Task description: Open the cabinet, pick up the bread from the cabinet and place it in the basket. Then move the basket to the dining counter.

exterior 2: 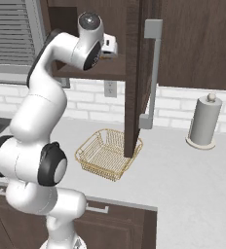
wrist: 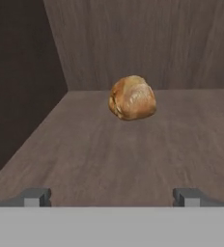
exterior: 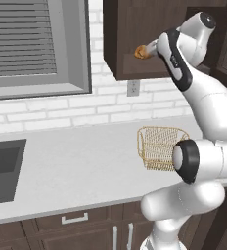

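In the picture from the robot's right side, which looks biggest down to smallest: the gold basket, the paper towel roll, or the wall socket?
1. The basket.
2. The paper towel roll, though it stands farther back.
3. The wall socket, clearly smallest.

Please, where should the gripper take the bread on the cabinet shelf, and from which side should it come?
Grip the bread across its rounded middle, one finger on each flank. Come straight in from the open front of the cabinet, level with the shelf. The bun sits alone on the flat board, centred ahead of the gripper, whose wide-apart fingertips look broad enough to pass either side.
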Tool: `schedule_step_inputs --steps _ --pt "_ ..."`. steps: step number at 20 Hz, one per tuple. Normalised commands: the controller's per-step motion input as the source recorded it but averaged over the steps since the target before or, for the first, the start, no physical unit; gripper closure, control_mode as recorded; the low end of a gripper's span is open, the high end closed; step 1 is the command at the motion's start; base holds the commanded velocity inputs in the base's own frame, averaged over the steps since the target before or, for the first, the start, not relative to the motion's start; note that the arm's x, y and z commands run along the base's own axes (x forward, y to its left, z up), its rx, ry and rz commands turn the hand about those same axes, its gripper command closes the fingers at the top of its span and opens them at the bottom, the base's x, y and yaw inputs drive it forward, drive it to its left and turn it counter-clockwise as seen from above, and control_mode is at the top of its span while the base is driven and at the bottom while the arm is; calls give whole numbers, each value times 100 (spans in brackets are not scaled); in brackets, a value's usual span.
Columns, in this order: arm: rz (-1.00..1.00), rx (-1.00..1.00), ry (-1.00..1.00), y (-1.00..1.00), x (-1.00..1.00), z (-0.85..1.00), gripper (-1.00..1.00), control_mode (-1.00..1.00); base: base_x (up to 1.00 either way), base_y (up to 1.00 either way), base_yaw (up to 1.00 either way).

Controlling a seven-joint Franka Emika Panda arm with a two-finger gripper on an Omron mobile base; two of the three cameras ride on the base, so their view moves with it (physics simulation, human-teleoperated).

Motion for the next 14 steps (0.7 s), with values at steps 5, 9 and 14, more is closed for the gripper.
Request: schedule_step_inputs --steps 5,9,14 --pt "2 0 1 0 38 -26 -100 -100 0 0 0" --pt "4 0 1 0 53 -14 -100 -100 0 0 0" --pt "7 0 8 0 56 -2 -100 -100 0 0 0"
